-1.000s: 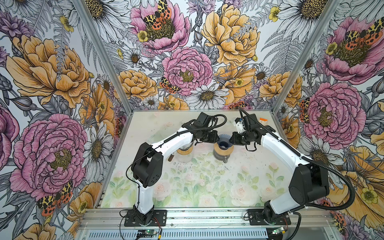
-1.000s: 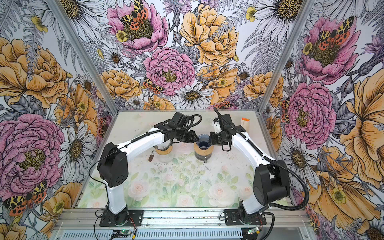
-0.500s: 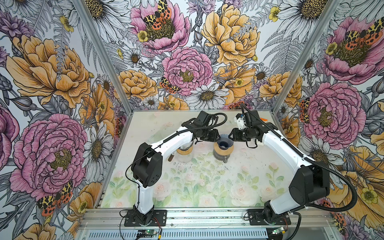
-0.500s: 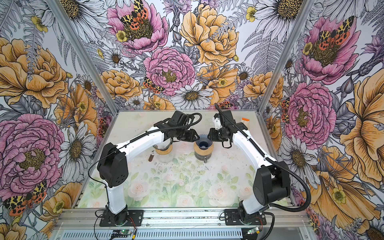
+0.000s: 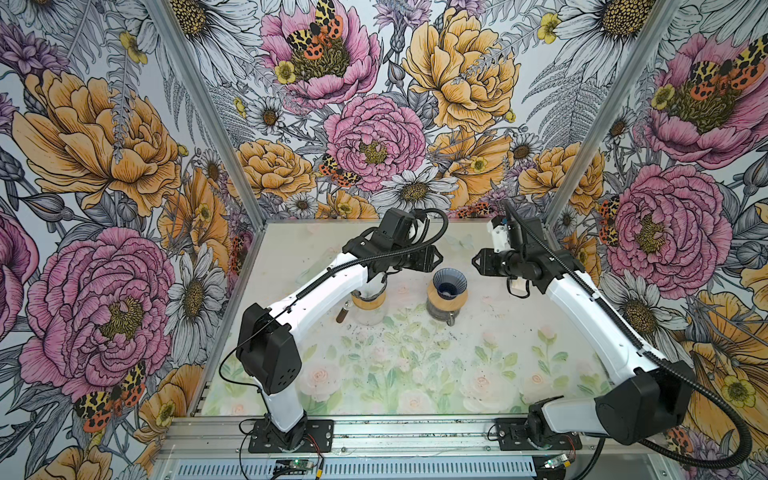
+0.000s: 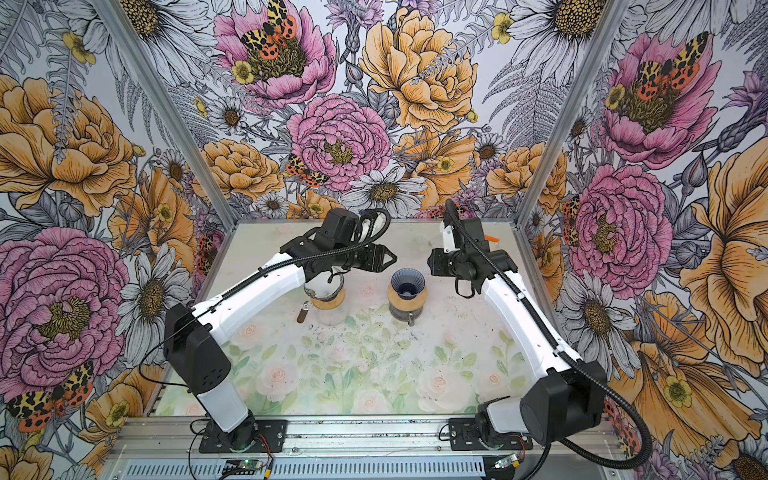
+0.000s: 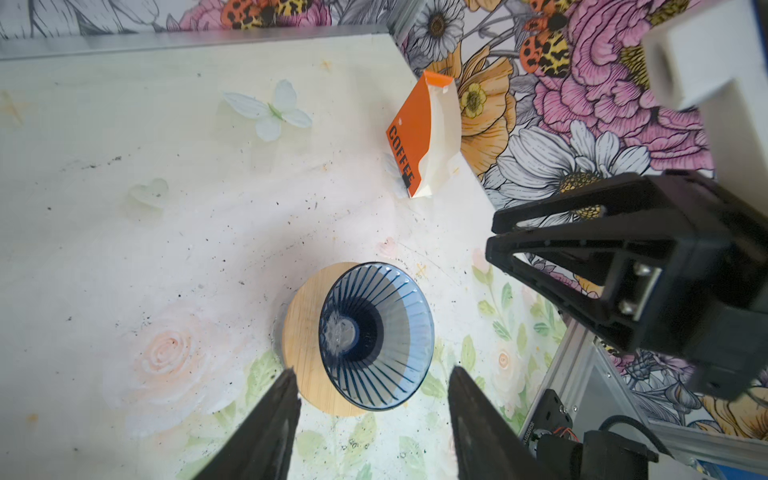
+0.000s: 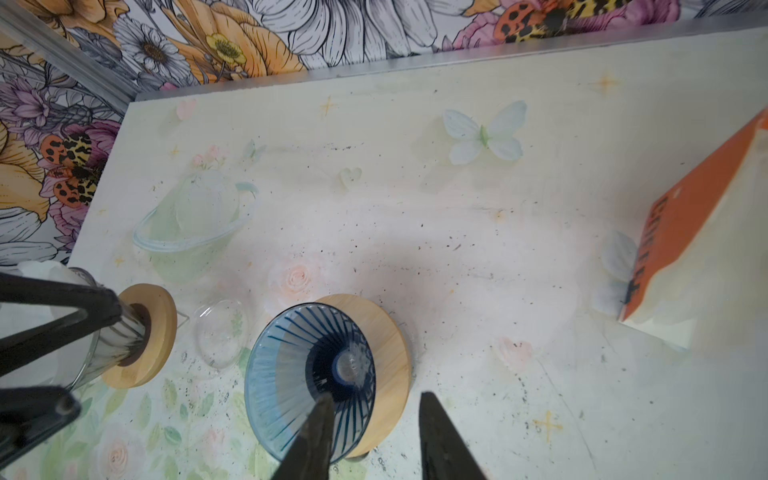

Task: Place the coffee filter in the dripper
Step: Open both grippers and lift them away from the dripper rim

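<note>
The dripper, a blue ribbed cone seated in a round wooden ring on a glass carafe, stands upright on the table, towards the back and near the middle. In both top views it sits between the two grippers, which face each other from either side, and neither touches it.

The left gripper is released. In its wrist view the two black fingers stand well apart with nothing between them, and the dripper's open mouth shows beyond the gap. The right gripper is unclenched too, its fingers parted by a narrower gap and empty, near the dripper's rim.

Inside the cone the ribs run down to a dark throat. Part of the wall looks paler (whether that is a coffee filter lying against it or only the see-through wall cannot be told).

Left of the dripper, under the left arm, stands a second glass vessel with a wooden collar and something white in its mouth. Its clear glass bottom stands on the table below the collar. An orange and cream packet printed COFFEE stands near the back right corner, well apart from the dripper.
</note>
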Robot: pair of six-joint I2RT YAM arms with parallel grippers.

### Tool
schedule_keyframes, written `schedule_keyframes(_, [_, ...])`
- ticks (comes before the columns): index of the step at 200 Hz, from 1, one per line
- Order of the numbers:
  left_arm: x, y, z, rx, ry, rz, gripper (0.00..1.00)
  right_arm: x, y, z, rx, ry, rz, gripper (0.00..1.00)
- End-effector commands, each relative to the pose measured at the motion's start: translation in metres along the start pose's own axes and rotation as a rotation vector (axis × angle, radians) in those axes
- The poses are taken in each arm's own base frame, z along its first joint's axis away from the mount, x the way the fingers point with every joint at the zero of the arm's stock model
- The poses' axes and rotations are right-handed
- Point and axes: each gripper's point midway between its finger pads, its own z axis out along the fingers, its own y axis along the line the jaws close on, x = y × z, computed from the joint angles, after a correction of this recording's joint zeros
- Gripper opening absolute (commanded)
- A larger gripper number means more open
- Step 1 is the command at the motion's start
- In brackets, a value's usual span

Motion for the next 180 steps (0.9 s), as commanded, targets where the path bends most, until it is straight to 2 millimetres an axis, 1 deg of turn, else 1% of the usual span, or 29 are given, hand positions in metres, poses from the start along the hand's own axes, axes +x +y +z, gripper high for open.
schedule_keyframes(1, [-0.011, -0.003, -0.017, -0.039, -0.074, 0.060, 0.71, -0.002, -0.028, -0.018, 0.103, -0.056, 0.022, 0.36])
schedule_keyframes(17, [-0.011, -0.006, -0.026, -0.044, -0.102, 0.092, 0.77, 0.001, -0.047, -0.023, 0.145, -0.066, 0.054, 0.37])
schedule_keyframes(41, [-0.010, -0.011, -0.040, -0.027, -0.153, 0.116, 0.84, 0.007, -0.076, -0.024, 0.194, -0.061, 0.118, 0.36])
schedule_keyframes(65, [-0.008, -0.009, -0.054, -0.033, -0.213, 0.125, 0.89, 0.013, -0.100, -0.019, 0.235, -0.039, 0.160, 0.35])
schedule_keyframes(86, [-0.003, -0.006, -0.061, -0.031, -0.248, 0.131, 0.92, 0.019, -0.121, -0.013, 0.271, -0.024, 0.197, 0.34])
schedule_keyframes(101, [0.004, -0.004, -0.062, -0.031, -0.246, 0.132, 0.93, 0.023, -0.137, -0.008, 0.285, -0.027, 0.237, 0.32])
schedule_keyframes(131, [0.020, 0.001, -0.056, -0.034, -0.210, 0.134, 0.94, 0.033, -0.165, 0.006, 0.297, -0.041, 0.307, 0.29])
schedule_keyframes(156, [0.024, 0.004, -0.054, -0.043, -0.201, 0.132, 0.95, 0.039, -0.177, 0.019, 0.293, -0.044, 0.339, 0.26])
schedule_keyframes(180, [0.026, 0.006, -0.050, -0.043, -0.191, 0.136, 0.95, 0.044, -0.191, 0.036, 0.300, -0.039, 0.366, 0.23])
